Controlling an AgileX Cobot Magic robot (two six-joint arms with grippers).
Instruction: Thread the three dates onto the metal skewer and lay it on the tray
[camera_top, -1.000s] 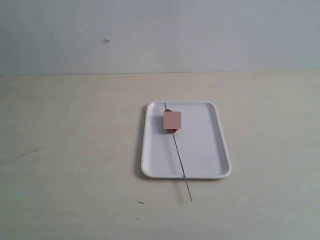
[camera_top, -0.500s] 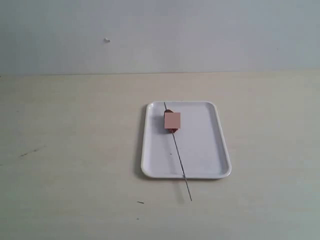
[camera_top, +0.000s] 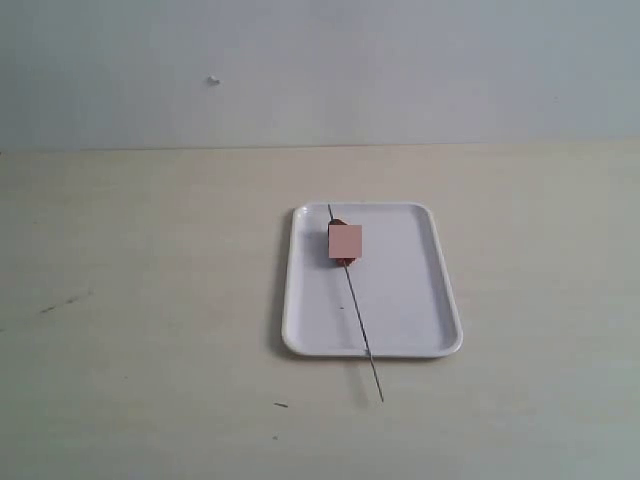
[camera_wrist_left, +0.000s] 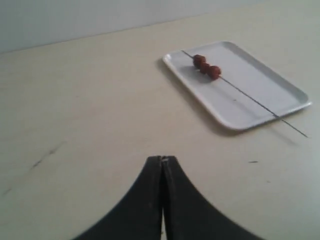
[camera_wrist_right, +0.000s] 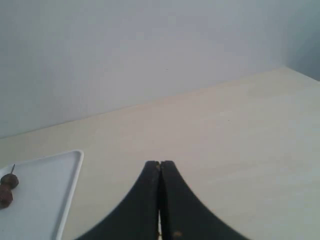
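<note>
Three dates (camera_wrist_left: 206, 66) sit threaded in a tight row, each touching the next, near the far end of the metal skewer (camera_top: 358, 320). The skewer lies lengthwise and slightly aslant across the white tray (camera_top: 410, 300) on the pale table (camera_top: 150, 300). Its far tip reaches the tray's far rim, and its near end pokes out over the near rim and hangs above the table. In the exterior view a flat pinkish square (camera_top: 345, 241) covers most of the fruit, with only dark slivers showing above and below it. The left claw (camera_wrist_left: 162, 160) is clenched tight on nothing and hangs over bare table, well apart from the tray. The right claw (camera_wrist_right: 159, 164) is likewise clenched and empty, off to the tray's other side.
</note>
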